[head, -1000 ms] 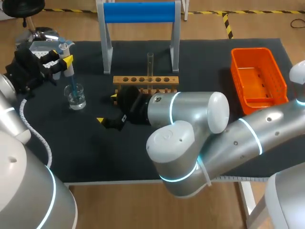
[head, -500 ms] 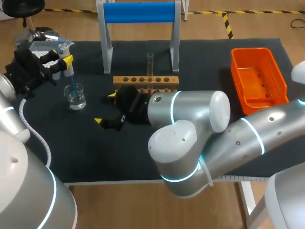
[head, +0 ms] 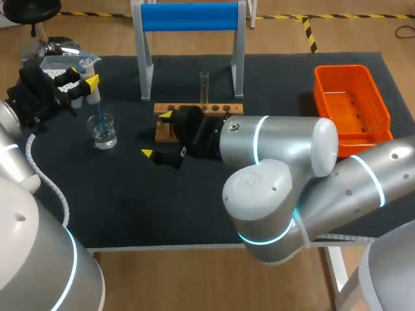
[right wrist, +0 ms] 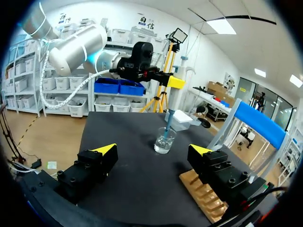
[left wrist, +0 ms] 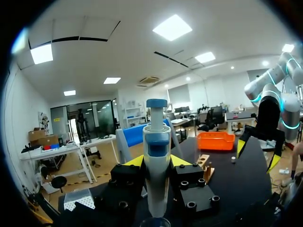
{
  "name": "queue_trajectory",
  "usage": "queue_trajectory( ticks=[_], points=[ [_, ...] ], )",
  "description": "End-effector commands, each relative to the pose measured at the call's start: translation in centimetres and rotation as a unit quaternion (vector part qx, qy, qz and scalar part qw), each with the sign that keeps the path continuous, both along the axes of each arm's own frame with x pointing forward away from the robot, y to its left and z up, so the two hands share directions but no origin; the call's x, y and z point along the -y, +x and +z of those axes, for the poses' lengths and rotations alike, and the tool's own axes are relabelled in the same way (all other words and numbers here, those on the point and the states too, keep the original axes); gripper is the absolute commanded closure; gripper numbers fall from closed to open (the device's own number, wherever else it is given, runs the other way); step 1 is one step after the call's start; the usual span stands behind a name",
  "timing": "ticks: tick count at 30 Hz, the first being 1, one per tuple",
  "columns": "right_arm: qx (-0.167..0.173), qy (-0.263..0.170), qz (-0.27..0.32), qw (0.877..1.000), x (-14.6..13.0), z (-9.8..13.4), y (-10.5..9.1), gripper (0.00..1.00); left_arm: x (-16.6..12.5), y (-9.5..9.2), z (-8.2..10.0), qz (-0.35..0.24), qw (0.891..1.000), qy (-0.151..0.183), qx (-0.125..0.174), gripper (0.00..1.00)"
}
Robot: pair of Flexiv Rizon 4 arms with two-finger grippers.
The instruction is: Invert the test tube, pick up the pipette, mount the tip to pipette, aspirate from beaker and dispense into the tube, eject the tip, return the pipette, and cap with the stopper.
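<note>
Roughly at the middle of the table stands the wooden rack, and a clear test tube rises upright from one of its holes. The right end effector is at the rack's left end with its fingers spread wide. One yellow tip lies over that end of the rack, and the other hangs over the dark mat on the rack's near side.

Well to the left of the rack, the left end effector pinches the pipette between its fingers, holding it upright with the plunger on top. The blue tip on the pipette reaches down into the glass beaker, which stands on the table between the rack and the left arm. Whether the tip touches the liquid I cannot tell.

Behind the rack stands a blue-topped frame, with its legs on either side of the test tube. Well to the right of the rack rests an orange basket. Farther from the rack than the left end effector lies a pale box.
</note>
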State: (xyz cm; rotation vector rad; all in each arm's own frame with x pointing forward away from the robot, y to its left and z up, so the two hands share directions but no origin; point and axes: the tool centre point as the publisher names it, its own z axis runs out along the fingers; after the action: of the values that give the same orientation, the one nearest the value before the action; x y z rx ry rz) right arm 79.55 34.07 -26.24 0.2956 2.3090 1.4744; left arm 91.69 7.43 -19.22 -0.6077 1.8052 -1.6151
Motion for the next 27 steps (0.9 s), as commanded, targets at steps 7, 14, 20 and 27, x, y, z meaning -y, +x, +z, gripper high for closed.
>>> queue_trajectory(
  ticks=[7,14,20,27],
  points=[
    [-0.038,0.005,0.15,0.988,3.1,2.1,1.0,0.0,0.1,0.0,0.0,0.001,1.0,-0.001,0.001,1.0],
    [-0.02,0.004,0.168,0.986,3.0,3.8,1.6,0.0,0.1,0.0,0.0,0.001,1.0,-0.001,0.001,1.0],
    [-0.012,0.007,0.184,0.983,2.7,5.0,2.0,0.0,0.1,0.0,0.0,0.001,1.0,-0.001,0.001,1.0],
    [-0.012,0.019,0.212,0.977,2.7,6.6,2.6,0.0,0.1,0.0,0.0,0.001,1.0,-0.001,0.001,1.0]
  ],
)
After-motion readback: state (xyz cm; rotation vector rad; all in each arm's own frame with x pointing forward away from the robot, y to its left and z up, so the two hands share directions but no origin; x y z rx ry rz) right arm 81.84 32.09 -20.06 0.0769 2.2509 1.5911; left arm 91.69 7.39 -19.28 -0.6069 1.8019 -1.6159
